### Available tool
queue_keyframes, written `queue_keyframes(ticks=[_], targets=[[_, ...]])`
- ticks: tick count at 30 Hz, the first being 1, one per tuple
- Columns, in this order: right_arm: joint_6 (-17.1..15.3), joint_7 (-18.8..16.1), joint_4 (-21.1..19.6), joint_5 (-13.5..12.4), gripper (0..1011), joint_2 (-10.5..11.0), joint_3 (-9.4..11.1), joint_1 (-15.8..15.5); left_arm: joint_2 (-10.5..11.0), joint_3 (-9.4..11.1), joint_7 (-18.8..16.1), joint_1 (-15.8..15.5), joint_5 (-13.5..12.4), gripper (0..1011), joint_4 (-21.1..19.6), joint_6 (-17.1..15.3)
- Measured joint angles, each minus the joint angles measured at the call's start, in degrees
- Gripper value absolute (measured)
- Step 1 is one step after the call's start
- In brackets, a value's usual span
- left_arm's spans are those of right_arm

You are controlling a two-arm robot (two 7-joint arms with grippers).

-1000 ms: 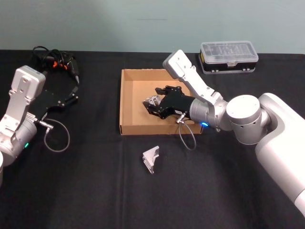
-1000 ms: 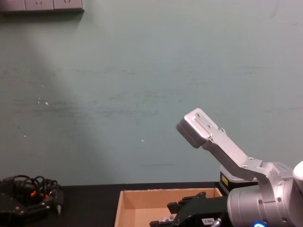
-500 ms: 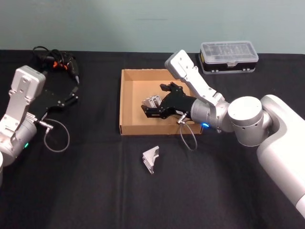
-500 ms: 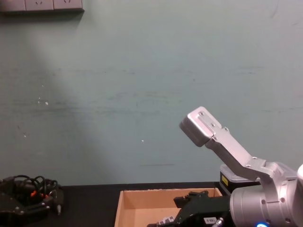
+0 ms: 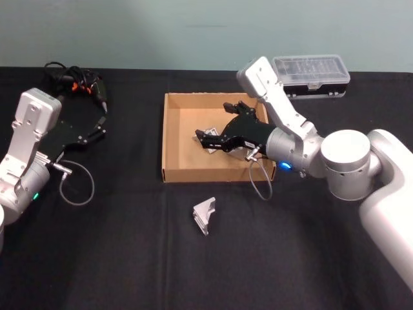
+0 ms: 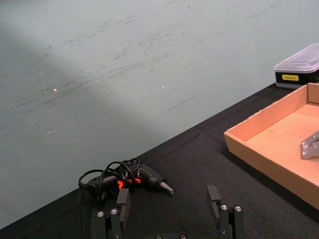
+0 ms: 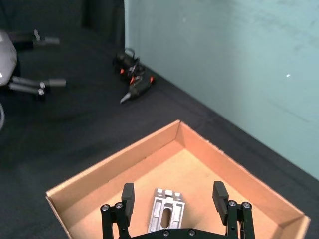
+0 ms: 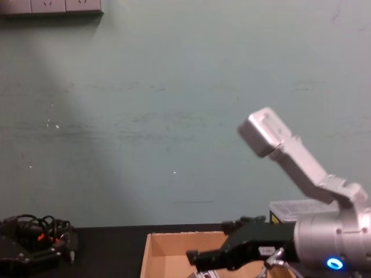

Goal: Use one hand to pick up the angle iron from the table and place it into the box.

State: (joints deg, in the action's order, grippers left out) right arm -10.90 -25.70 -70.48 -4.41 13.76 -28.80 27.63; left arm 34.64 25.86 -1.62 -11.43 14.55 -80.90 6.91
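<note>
We see the right end effector (image 5: 216, 124) over the box (image 5: 193, 174), reaching in from the right side. Its fingers (image 7: 128, 196) are spread wide and grip nothing. The angle iron (image 5: 208, 134) lies on the box floor, roughly in the middle. It is silver and shows an oblong slot in the right wrist view. In that view it sits in the gap between the two black fingers, lower than them, and touches neither. We can't tell how high the fingers are above it.

The box is a shallow tan tray with no lid, sitting mid-tabletop (image 5: 129, 258) on black cloth. A second angle iron (image 5: 204, 215) rests on the tabletop on the near side of the box. It is close to the near wall but apart from it, and nothing touches it.

The left end effector (image 5: 98, 129) is parked over the left part of the tabletop, well apart from the box. In the left wrist view its fingers are wide apart and empty. We note a loop of grey cable (image 5: 76, 184) by that arm.

At the far left there is a drill (image 5: 97, 90) with a tangle of black cables and red bits. At the far right, just beyond the box's far right corner, sits a black case with clear lid (image 5: 311, 76). The silver-grey casing of the right arm (image 5: 271, 97) rises over that corner of the box.
</note>
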Motion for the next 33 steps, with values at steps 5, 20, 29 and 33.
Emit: queue_keyframes(ticks=[5,20,29,33], targets=[[-1.3,0.6,-7.0,-1.7,1000,2.0,2.0,-3.1,0.0,0.0,0.0,0.0,0.0,1000,0.0,0.0],[-7.2,0.1,-31.8,-8.3,1000,11.9,6.0,-16.8,0.0,0.0,0.0,0.0,0.0,1000,0.0,0.0],[-10.3,0.2,-39.7,-11.1,1000,16.8,6.8,-24.1,0.0,0.0,0.0,0.0,0.0,1000,0.0,0.0],[-11.4,1.2,-41.7,-12.1,1000,18.5,6.9,-27.2,0.0,0.0,0.0,0.0,0.0,1000,0.0,0.0]])
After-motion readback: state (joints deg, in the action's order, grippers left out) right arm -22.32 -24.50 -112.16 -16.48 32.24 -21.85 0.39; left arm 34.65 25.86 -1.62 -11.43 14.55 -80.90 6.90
